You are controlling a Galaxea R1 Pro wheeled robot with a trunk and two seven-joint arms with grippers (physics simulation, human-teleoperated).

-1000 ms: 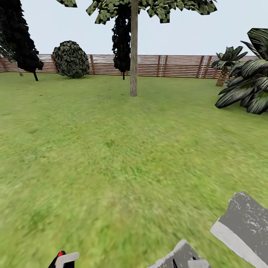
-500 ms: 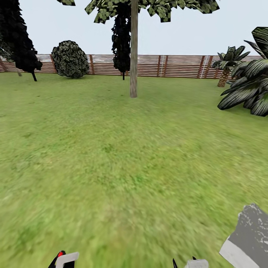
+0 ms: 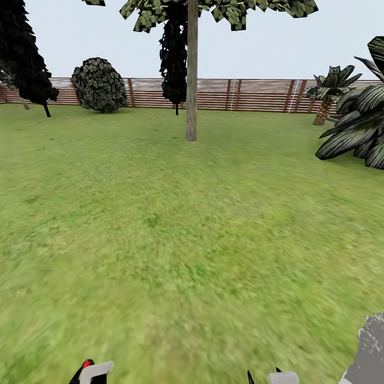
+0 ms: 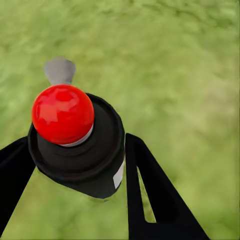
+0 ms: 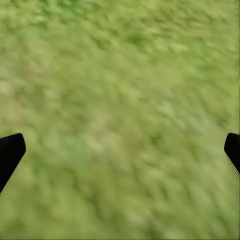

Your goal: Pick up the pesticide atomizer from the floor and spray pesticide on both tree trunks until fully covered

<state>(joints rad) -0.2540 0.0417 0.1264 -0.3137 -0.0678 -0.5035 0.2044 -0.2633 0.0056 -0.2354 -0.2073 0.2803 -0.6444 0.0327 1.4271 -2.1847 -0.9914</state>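
Left pincer [image 4: 75,165] clamps its two black fingers [image 4: 150,195] against the sides of the small dark green-black pesticide atomizer [image 4: 85,155] with the round red top, carried low over blurred green lawn [image 4: 175,65]; right pincer [image 5: 120,150] spread wide and empty, black fingertips [image 5: 10,152] at the frame edges above grass. Head view: both pincers at the lower edge, left [image 3: 90,372] and right [image 3: 274,377], a tall tree with slim, smooth beige-grey trunk [image 3: 191,74] straight ahead, well apart across the lawn, brown horizontal-slat wooden fence [image 3: 250,95] behind it. Rounded dark bush [image 3: 100,85] and dark narrow conifer [image 3: 26,53] to the left, short palm [image 3: 324,96] to the right, grey stepping stone [image 3: 370,352] at the lower right corner.
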